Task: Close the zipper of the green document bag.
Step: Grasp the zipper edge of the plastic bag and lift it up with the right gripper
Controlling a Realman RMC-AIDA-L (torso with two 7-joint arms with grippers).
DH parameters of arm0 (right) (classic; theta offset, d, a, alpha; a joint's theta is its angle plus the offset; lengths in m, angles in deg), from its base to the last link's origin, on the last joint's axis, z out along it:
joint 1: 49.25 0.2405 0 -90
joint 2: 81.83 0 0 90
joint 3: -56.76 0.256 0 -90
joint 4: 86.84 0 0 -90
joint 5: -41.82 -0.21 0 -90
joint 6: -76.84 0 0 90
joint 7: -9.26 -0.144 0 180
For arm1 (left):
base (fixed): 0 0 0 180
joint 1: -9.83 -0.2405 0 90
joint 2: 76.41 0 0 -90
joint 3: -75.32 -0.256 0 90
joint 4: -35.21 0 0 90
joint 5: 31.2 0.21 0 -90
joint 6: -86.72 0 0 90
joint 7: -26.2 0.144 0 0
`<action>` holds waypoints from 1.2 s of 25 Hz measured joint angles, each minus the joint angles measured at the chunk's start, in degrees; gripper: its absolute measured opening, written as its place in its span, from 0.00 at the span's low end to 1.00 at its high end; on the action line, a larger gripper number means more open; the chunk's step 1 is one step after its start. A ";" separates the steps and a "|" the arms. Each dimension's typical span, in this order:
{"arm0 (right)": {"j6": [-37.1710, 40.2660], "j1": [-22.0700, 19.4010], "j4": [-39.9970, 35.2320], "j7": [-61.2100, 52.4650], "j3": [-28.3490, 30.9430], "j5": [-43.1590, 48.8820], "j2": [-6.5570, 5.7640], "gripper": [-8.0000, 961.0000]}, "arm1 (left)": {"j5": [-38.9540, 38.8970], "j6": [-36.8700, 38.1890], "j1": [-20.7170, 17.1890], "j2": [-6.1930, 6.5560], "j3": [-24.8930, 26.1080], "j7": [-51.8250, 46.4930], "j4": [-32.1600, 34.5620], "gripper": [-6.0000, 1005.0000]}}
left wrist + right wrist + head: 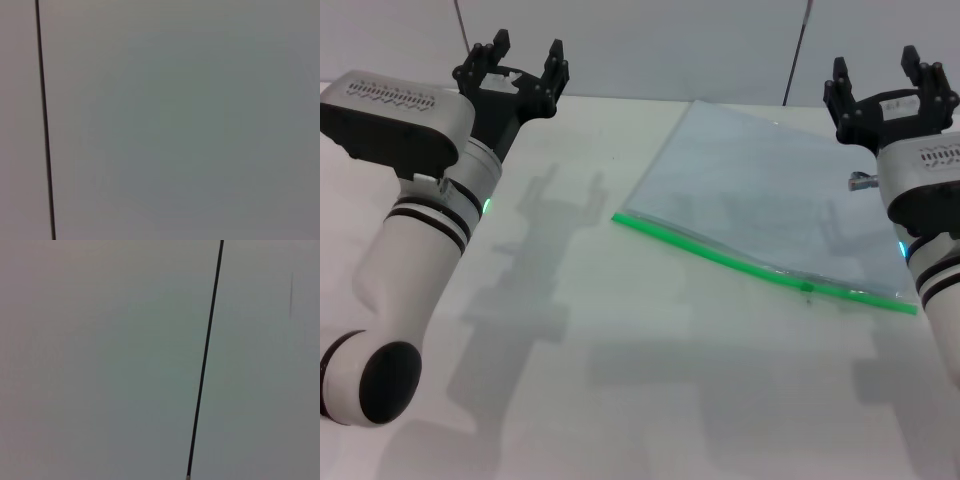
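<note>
Bag (760, 190) flat on table (620, 380), zipper (760, 265) nearest robot, both pincers raised w/ fingers apart.

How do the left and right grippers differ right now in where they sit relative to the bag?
The left gripper is raised well clear of the green document bag, over bare table; the right gripper is raised by the bag's far right corner. The left one is far from the zipper; the right one is on the side nearer the dark slider. Both are open, empty and touch nothing.
</note>
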 joint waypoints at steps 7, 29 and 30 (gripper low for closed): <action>1.20 0.47 0.57 -0.45 -0.11 0.04 0.04 0.75 | -0.03 0.02 -0.11 -0.01 0.46 0.05 0.03 0.65; 10.71 -3.72 -11.51 0.60 -2.12 1.49 -9.40 0.73 | 1.99 -8.09 -5.97 5.59 -0.02 1.17 -14.16 0.65; 11.56 -4.51 -13.88 1.44 -2.86 1.92 -11.21 0.73 | 2.00 -9.37 -6.11 6.32 -0.02 1.21 -15.26 0.65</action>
